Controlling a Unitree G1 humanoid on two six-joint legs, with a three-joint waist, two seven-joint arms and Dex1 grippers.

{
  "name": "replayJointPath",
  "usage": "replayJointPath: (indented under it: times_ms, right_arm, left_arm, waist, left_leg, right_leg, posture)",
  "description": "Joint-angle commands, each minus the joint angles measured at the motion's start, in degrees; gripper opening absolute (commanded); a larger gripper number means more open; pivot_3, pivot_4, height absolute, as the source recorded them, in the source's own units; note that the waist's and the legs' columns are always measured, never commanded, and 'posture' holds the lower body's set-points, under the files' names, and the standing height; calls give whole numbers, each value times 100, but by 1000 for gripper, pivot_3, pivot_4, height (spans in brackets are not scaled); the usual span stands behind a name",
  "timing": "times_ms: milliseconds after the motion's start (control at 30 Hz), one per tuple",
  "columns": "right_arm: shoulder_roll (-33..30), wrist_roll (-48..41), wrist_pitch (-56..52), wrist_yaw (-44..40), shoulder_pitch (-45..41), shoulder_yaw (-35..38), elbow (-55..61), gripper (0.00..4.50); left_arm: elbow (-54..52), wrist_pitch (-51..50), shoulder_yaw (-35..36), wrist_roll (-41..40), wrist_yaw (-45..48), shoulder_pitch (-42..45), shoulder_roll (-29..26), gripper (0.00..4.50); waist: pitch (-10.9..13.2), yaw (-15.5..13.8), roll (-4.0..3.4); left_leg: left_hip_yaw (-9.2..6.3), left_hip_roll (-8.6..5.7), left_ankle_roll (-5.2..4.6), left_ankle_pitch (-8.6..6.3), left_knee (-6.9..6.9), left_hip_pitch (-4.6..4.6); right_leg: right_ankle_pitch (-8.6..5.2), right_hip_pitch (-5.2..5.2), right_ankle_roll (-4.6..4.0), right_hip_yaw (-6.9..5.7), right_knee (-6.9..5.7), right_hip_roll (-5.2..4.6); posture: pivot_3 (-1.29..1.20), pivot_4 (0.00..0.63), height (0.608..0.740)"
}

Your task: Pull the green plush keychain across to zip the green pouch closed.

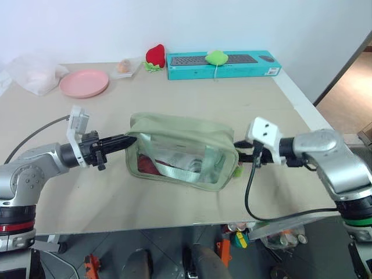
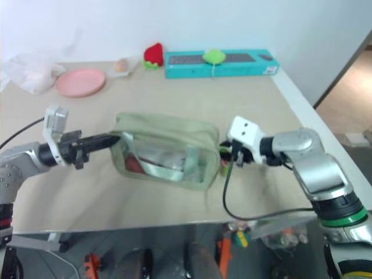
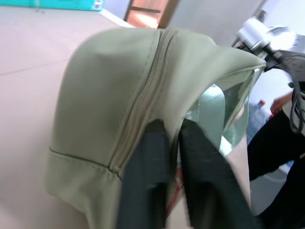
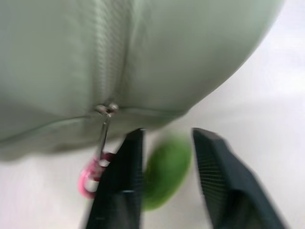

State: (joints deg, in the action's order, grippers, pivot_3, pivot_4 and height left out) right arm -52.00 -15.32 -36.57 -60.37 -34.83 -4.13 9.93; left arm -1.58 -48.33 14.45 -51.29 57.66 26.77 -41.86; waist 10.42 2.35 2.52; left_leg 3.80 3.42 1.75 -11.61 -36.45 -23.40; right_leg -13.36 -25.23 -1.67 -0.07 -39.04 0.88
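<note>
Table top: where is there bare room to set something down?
Bare: between the pink plate and the green pouch, and the table stretch between pouch and teal keyboard box. Crowded: the far edge, and both pouch ends, at the grippers.

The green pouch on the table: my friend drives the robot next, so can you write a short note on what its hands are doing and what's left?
Left gripper: fingers slightly apart at the left end of the green pouch, touching the fabric.
Right gripper: open, holding nothing, the green plush keychain between its fingers.
The keychain hangs on a pink ring from the zipper pull at the pouch's right end.
Done: the zipper looks closed from end to end.
Left: check the zip, then move both grippers away.
</note>
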Motion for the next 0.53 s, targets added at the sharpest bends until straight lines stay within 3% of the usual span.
replayJointPath:
  times_ms: [33,100,267,400,533]
  right_arm:
    - [-71,-654,-388,-87,-154,823,0,3367]
    - [-137,-1135,-671,-228,-107,1255,130,3380]
    - [-477,-1800,-997,-485,432,2035,409,3380]
    - [-772,-1981,-1022,-684,1422,2819,456,3380]
    - [-700,-2167,-1033,-391,1448,2801,613,3380]
  left_arm:
    - [-86,147,461,-121,-263,319,-46,2006]
    - [-167,127,662,-244,-256,299,-125,2678]
    - [-82,5,895,-208,6,-47,-599,2678]
    - [354,81,1329,-126,268,-411,-1059,2678]
    - [757,161,1249,25,357,-441,-1120,2678]
  waist:
    - [1,-28,1]
    - [1,-44,1]
    - [1,-44,1]
    - [0,-60,4]
    - [1,-39,0]
  left_leg:
    - [0,-4,0,0,0,-3]
    - [2,-8,-3,-2,0,-4]
    - [5,-7,-6,-6,4,2]
    - [1,-7,-5,-6,4,4]
    - [9,-6,-7,-4,0,11]
  right_leg:
    - [-1,-1,1,1,1,-4]
    - [-2,-1,4,4,2,-9]
    - [-7,0,10,8,2,-9]
    - [-9,3,7,0,2,-9]
    - [-1,3,4,4,-1,-11]
  posture:
    - [0,150,740]
    - [0,150,740]
    - [0,150,740]
    - [0,150,740]
    - [0,150,740]
